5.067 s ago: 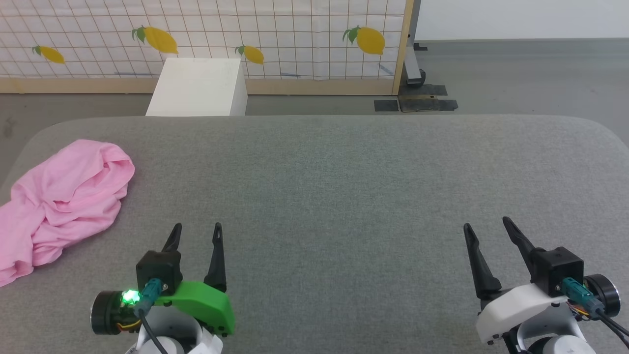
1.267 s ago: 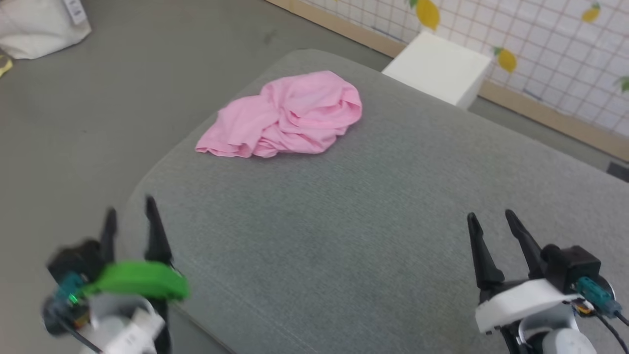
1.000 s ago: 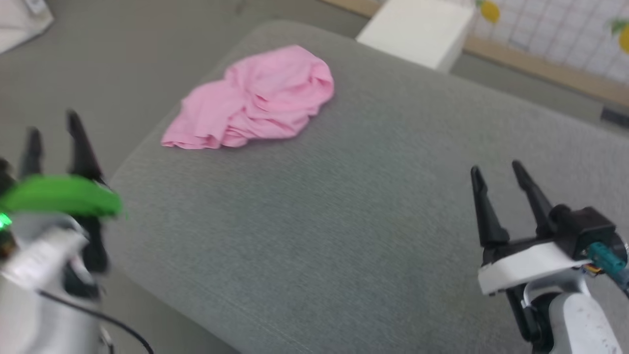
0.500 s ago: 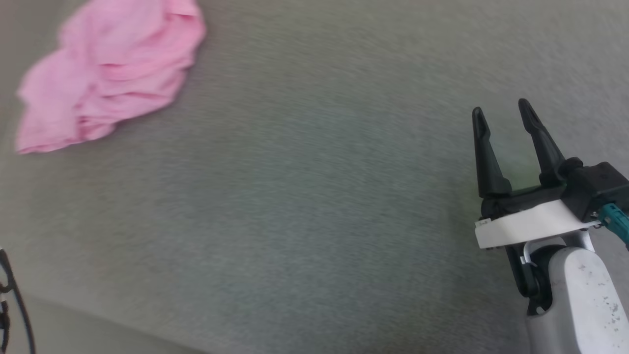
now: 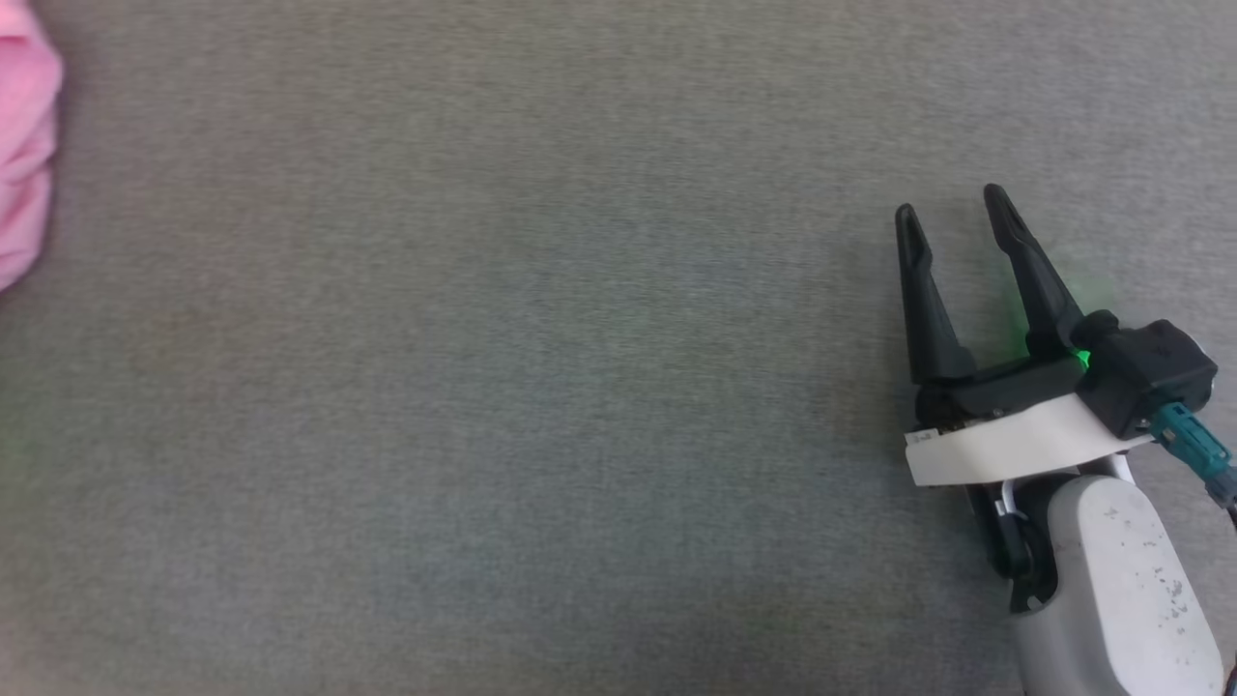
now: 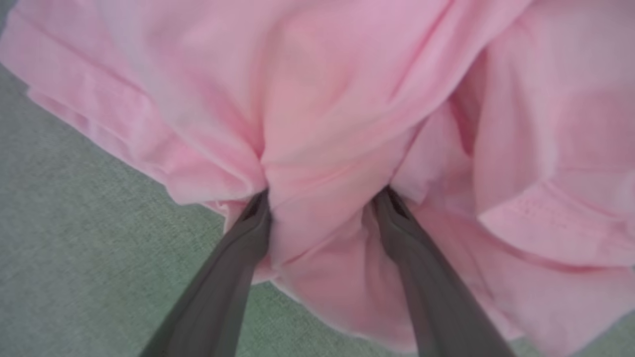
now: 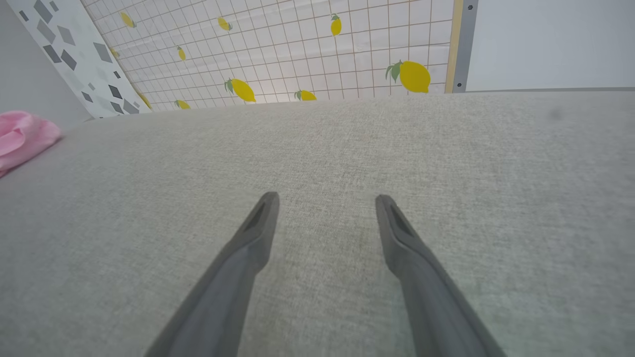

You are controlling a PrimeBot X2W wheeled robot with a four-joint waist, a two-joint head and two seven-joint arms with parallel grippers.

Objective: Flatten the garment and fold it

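The pink garment (image 6: 347, 99) lies crumpled on the grey surface. In the left wrist view my left gripper (image 6: 325, 198) is open, its two fingers pressed into the fabric with a bunched fold between them. A sliver of the garment (image 5: 24, 155) shows at the head view's left edge, and the garment (image 7: 22, 136) sits at the far left in the right wrist view. My right gripper (image 5: 952, 208) stands open over bare surface at the right, far from the cloth, nothing between its fingers (image 7: 260, 218).
The grey upholstered surface (image 5: 532, 387) spreads wide between the garment and my right gripper. Beyond its far edge stands a white grid screen with lemon prints (image 7: 307, 49) and a patterned panel (image 7: 64, 54).
The head camera has swung and tilted down, sliding the garment to the left edge. My left gripper has left the head view and now presses into the garment.
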